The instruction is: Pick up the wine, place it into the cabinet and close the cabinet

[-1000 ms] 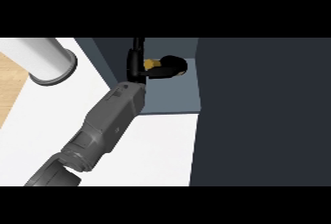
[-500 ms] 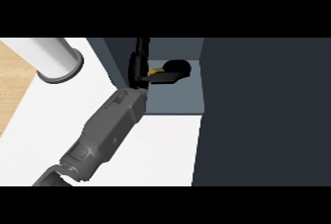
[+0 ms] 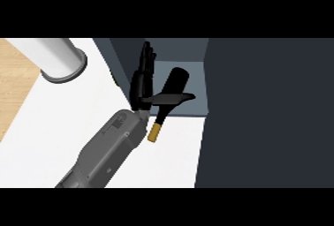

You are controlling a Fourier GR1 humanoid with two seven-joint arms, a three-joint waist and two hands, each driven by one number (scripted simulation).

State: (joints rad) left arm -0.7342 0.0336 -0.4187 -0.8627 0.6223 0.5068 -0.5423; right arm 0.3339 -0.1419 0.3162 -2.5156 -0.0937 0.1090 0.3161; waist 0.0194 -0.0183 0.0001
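The wine lies tipped, half inside the cabinet, its gold neck jutting out over the counter, so the left hand, fingers straight, thumb across it, may let it roll out.

— What can't you make out from up here?

— My black robot hand has its thumb lying across the dark wine bottle with the gold cap, hiding a band of it.

— And at the edges?

— The white cylinder on the table is cut off at the top. My grey forearm runs off the bottom.
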